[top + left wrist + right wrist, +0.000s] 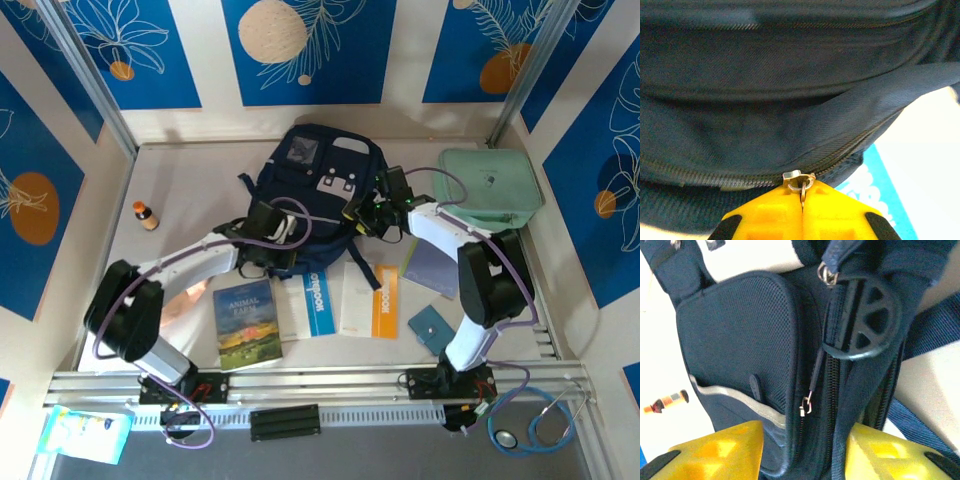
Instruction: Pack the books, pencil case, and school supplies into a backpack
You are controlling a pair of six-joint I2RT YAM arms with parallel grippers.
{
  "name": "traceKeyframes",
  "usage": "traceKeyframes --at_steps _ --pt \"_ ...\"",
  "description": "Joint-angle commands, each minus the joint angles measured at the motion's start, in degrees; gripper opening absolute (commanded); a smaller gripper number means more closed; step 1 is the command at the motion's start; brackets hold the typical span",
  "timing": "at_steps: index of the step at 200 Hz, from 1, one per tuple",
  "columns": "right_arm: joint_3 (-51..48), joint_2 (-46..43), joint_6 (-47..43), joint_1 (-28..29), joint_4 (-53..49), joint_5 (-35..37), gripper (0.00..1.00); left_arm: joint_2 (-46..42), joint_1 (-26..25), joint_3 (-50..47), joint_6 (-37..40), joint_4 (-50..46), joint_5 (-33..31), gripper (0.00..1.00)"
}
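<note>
Boxed in by blue leaf-print wall panels: a pale desk (190, 180). Found the navy backpack (320, 175) lying at its far middle, grey-patched front pocket facing up, with both arms reaching in to its near edge. Saw a mint-green rounded case (488, 185) to the right of the backpack, close against the right wall.

Noted the left gripper (802, 197) at the backpack's near left side, yellow fingers pressed together and pinching a small metal zipper pull (801, 186) on the dark zip line. Noted the right gripper (805, 450) at the near right side, fingers spread, with the backpack's zipped edge and mesh side pocket lying between them; could not tell whether the pads touched the fabric.

Counted three books in a row on the desk just in front of the backpack, all outside it: the "Animal Farm" paperback (247, 322) on the left, a white one with a blue band (317, 300) in the middle, a white one with an orange band (370, 298) on the right. Spotted the teal-blue square booklet (432, 330) further right, near the right arm's base. Spotted a small orange-capped bottle (146, 215) standing well apart at the far left.
</note>
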Motion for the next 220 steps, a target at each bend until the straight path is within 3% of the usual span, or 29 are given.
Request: traceKeyframes --at_steps 1,34,89,114,125,194,220 --pt "-2.17 -5.60 0.92 -1.48 -2.53 0.86 0.52 2.76 -2.39 6.84 -2.59 0.98 5.04 0.00" --pt "-8.41 -15.97 3.83 -2.09 -3.57 5.73 0.69 7.37 -3.78 13.75 -4.67 0.41 9.64 0.00" --pt "-20.12 -26.94 17.15 -0.82 -4.86 11.09 0.71 12.72 -8.20 21.53 -3.36 0.35 11.14 0.00" --pt "-22.45 -27.05 19.86 1.55 -3.10 10.86 0.91 14.37 -8.93 22.87 -3.62 0.60 11.99 0.00" --pt "-22.98 -26.19 20.80 2.25 -1.47 10.00 0.95 14.88 -9.21 23.36 -3.62 0.46 12.26 0.00" --pt "-21.12 -16.22 22.60 2.31 6.56 4.74 0.97 15.93 -10.08 23.64 -4.67 -0.17 12.59 0.00" --pt "-20.24 -13.04 22.12 2.27 8.33 3.94 0.88 16.33 -10.03 23.37 -4.77 -0.80 13.08 0.00"
